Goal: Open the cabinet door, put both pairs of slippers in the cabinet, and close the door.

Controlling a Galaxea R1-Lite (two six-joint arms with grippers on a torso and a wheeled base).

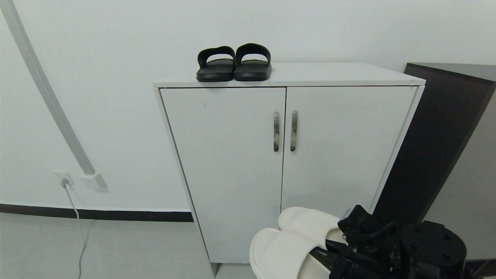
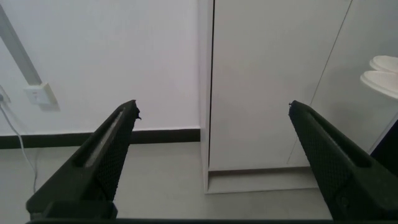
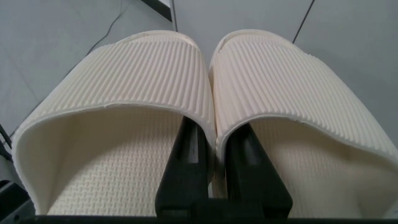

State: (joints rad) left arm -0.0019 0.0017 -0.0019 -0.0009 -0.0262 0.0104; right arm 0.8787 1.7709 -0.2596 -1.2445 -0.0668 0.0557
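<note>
The white cabinet (image 1: 232,174) stood against the wall with both doors shut: the left door (image 1: 228,155) and the right door (image 1: 345,155) met at the middle. Their two upright metal handles (image 1: 276,131) sat side by side at the seam. What lay inside the cabinet was hidden behind the doors.

On the cabinet's top, toward its left end, sat the pair of black slippers (image 1: 234,69), side by side and touching, heels toward the front edge.

The pair of white slippers (image 1: 298,242) was outside the cabinet, held in the air low in front of the right door. The right gripper (image 3: 216,129) had them. One finger (image 3: 186,162) lay inside one slipper and the other inside its mate, both under the ribbed straps. The fingers were drawn close, pinching the slippers' inner walls together.

The left gripper (image 2: 212,109) hung low by the cabinet's left corner, above the floor (image 1: 116,248), its fingers spread wide with nothing between them. From its wrist camera the white slippers (image 2: 382,78) showed off to one side.

A dark cabinet (image 1: 438,147) stood just beside the white one on the right. On the wall to the left was a socket (image 1: 63,178) with a grey cable (image 1: 79,232) trailing down to the floor.
</note>
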